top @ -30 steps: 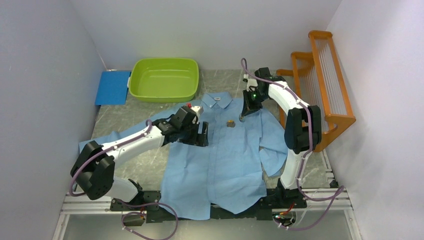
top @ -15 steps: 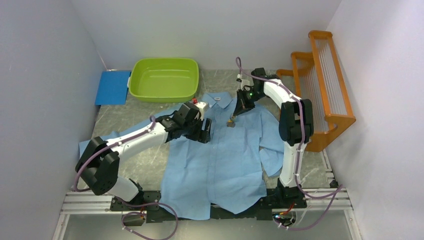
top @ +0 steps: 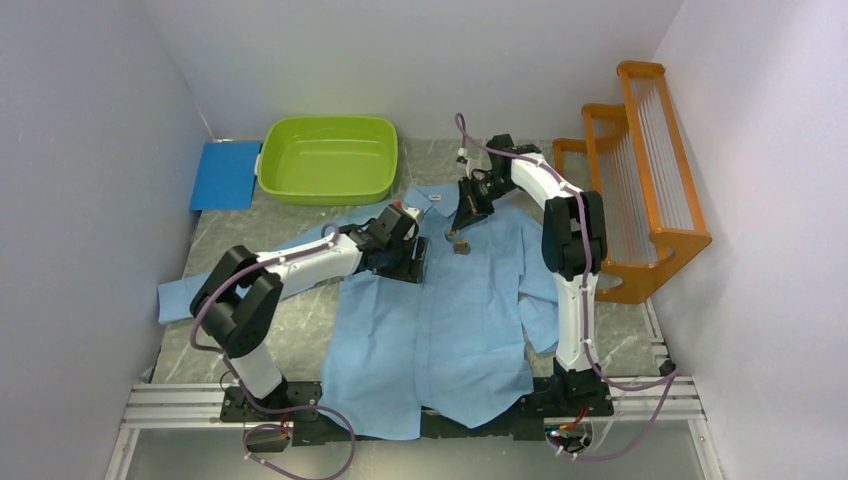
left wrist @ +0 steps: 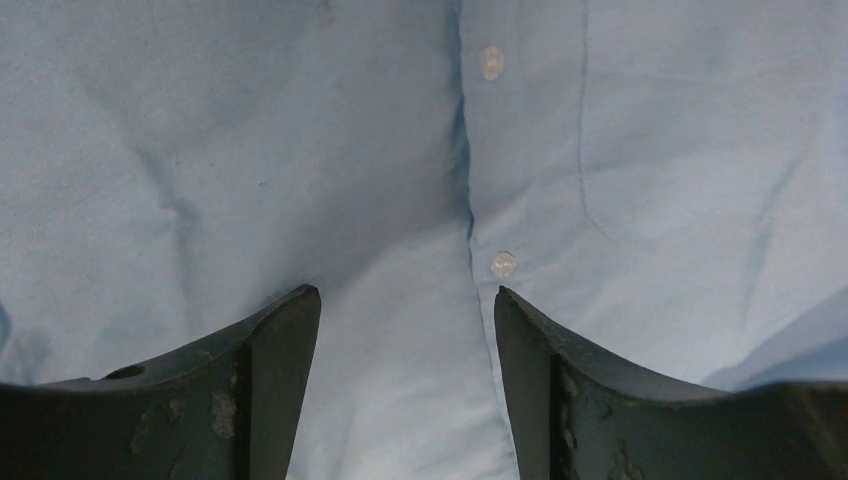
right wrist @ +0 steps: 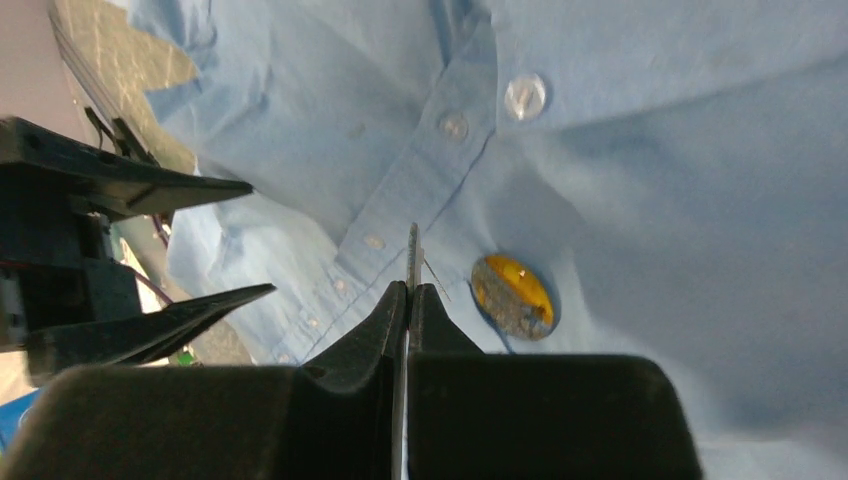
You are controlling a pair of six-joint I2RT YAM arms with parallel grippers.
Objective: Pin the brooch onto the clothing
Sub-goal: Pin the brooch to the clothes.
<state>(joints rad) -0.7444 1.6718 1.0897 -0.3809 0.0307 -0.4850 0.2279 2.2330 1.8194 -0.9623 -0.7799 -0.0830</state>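
While poised over shirt (left wrist: 300,150), left fingers (left wrist: 270,360): held parted, nothing gripped.
Right fingers (right wrist: 375,330): clenched, brooch (right wrist: 512,297) held between them.
Green tub (top: 328,190): set on bench (top: 300,325).

The top camera looks down from behind the near edge of the grey marbled table (top: 300,330), while both wrist cameras sit close over the light blue woven button-up shirt (top: 450,320), sharing its button placket (left wrist: 500,160).

No legible text; tag (top: 437,198) on shirt (top: 450,320) too small.
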